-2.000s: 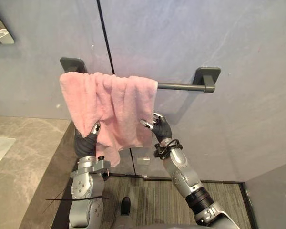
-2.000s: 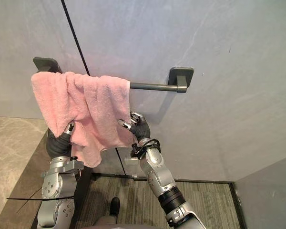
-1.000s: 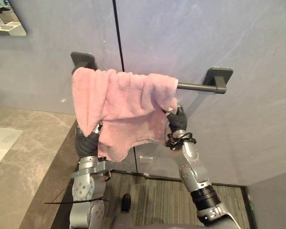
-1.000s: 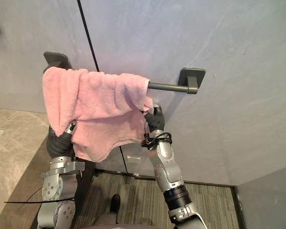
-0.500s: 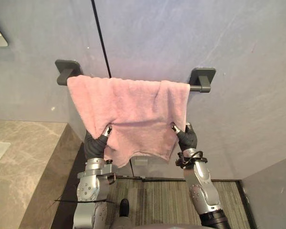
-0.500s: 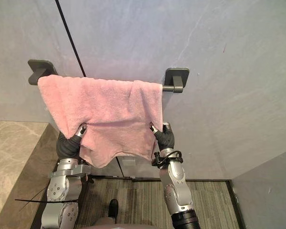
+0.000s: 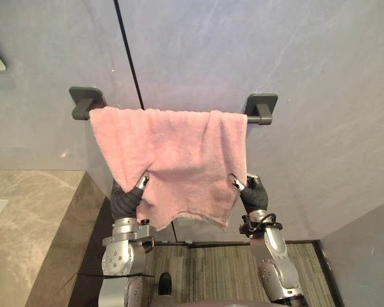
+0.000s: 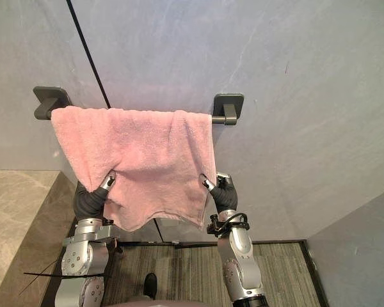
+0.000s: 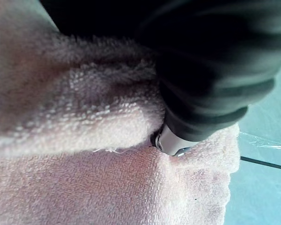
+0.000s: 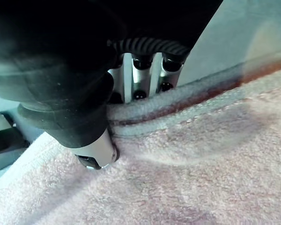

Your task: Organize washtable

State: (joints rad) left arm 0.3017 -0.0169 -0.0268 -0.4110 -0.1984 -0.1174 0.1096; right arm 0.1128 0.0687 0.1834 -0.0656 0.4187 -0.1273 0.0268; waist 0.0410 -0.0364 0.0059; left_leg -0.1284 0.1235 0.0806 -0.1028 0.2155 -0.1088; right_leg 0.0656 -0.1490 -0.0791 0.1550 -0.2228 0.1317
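Left robot hand [image 7: 125, 200], right robot hand [image 7: 252, 196]: aloft, pinch-tight

Silver-grey jointed arms [image 7: 117, 254]; left hand [image 7: 129, 195] and right hand [image 7: 251, 192] wear dark ribbed covers [image 7: 120, 206], fingers [image 7: 141, 182] silver, dark-tipped.

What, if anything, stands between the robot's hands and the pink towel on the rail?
Nothing visible does: the left hand and the right hand each pinch the pink towel low down, and it hangs draped over the dark rail.

We see a grey wall [image 7: 320, 57] across twelve o'clock, its black vertical seam [image 7: 126, 45] at eleven, a beige marble counter [image 7: 25, 217] at eight, striped grey flooring [image 7: 205, 270] at six
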